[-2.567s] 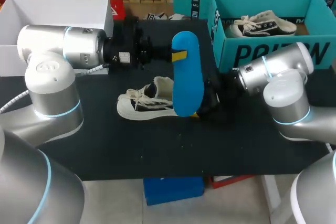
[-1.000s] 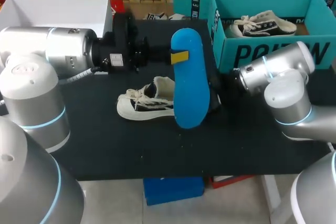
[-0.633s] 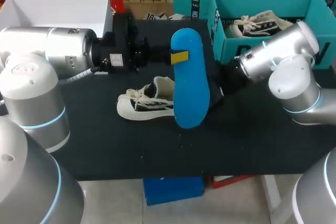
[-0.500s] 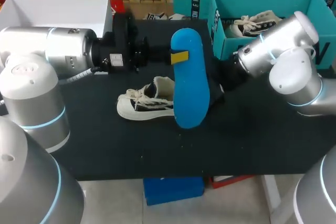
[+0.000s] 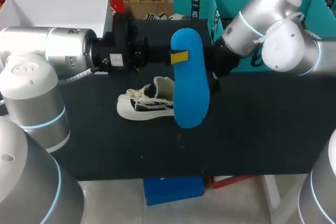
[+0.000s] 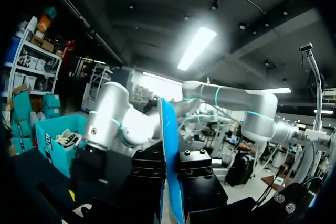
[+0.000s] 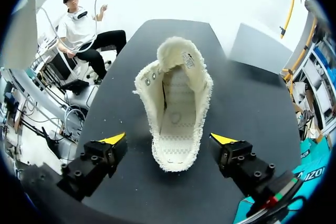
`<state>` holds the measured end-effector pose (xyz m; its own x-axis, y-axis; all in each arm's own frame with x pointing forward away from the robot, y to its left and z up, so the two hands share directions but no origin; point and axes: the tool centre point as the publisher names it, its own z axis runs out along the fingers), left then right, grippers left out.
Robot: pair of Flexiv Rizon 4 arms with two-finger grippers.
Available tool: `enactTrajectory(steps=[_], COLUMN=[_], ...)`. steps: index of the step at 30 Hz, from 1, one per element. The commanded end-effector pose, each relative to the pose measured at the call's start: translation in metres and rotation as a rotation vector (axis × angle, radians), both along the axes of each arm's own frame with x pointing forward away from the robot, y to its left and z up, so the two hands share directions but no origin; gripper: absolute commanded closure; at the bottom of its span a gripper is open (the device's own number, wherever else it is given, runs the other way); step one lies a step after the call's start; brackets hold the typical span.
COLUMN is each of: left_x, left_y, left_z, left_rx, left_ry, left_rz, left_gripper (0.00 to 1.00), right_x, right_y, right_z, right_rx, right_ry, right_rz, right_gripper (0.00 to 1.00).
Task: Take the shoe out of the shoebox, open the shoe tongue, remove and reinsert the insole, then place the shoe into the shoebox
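Two arms met over the black table (image 5: 252,129), and each of your grippers was doing something different. Your left gripper (image 5: 179,56), coming in from the left, was pinched tight on the blue insole (image 5: 189,85), with one yellow tip pressed flat on the blue face near its far end. From the left wrist, the insole (image 6: 169,145) showed edge-on, clamped between the two black fingers (image 6: 149,166).

The insole hung clear of the table, its broad face turned up to the head camera and its near end crossing in front of the shoe's heel in that view.

The shoe (image 5: 144,103) sat out on the table, outside the teal shoebox (image 5: 319,1) at the far right. It had a white sole, white laces and a cream fleece lining, with its toe toward your left arm's side.

Your right arm was lifted in front of the shoebox. Your right gripper (image 7: 168,140) hung over the shoe's heel with its fingers spread wide. The yellow tips stood either side of the shoe (image 7: 176,103) and touched nothing. From that wrist you looked straight into the open, fleecy mouth of the shoe.

A white box (image 5: 58,6) stood at the far left corner.
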<state>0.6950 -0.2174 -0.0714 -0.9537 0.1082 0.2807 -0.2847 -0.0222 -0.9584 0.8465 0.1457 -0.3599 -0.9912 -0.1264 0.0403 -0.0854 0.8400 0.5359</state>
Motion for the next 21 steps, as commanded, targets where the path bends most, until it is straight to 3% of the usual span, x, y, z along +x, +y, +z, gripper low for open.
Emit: enactTrajectory(steps=[1, 21], left_x=[-0.001, -0.001], left_y=[-0.002, -0.002], left_z=[-0.001, -0.001], left_rx=[-0.001, -0.001], left_ry=[-0.001, -0.001], left_rz=[0.008, 0.008], left_gripper=[1.0, 1.0], right_x=[0.001, 0.016], right_y=[0.003, 0.018], right_z=[0.007, 0.023], right_rx=[-0.173, -0.321], right_ry=[-0.014, -0.02], right_rz=[0.009, 0.005], right_gripper=[0.0, 0.0])
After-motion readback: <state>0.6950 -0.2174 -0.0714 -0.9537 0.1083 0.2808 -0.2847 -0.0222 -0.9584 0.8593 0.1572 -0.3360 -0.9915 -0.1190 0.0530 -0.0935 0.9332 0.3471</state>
